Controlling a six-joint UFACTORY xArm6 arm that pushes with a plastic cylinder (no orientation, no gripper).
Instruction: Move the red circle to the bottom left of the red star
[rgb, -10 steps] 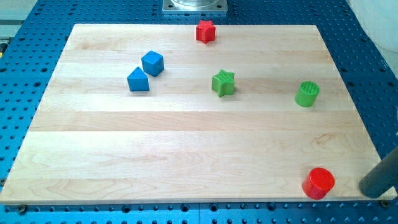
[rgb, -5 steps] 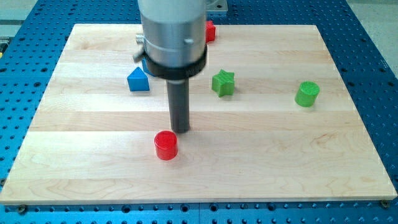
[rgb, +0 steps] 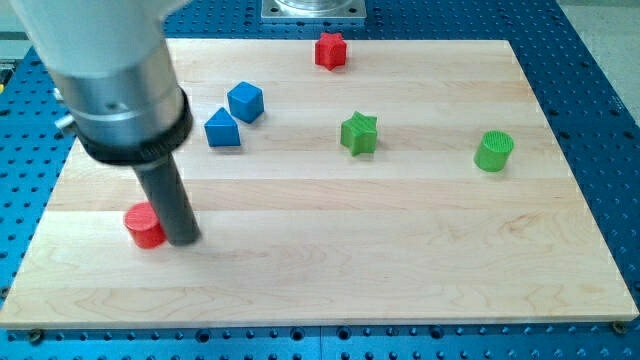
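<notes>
The red circle (rgb: 144, 226), a short red cylinder, sits on the wooden board (rgb: 400, 260) at the view's lower left. My tip (rgb: 183, 240) stands right beside it on its right, touching or nearly touching it. The red star (rgb: 330, 50) is at the view's top, just right of centre, far from the circle. The arm's grey body covers the board's upper left corner.
A blue cube (rgb: 245, 101) and a blue triangular block (rgb: 222, 128) lie close together left of centre. A green star (rgb: 359, 133) is near the middle. A green cylinder (rgb: 493, 151) is at the right. Blue perforated table surrounds the board.
The red circle went from the lower right corner to the lower middle, then to the lower left. My tip moved left with it, staying on its right side.
</notes>
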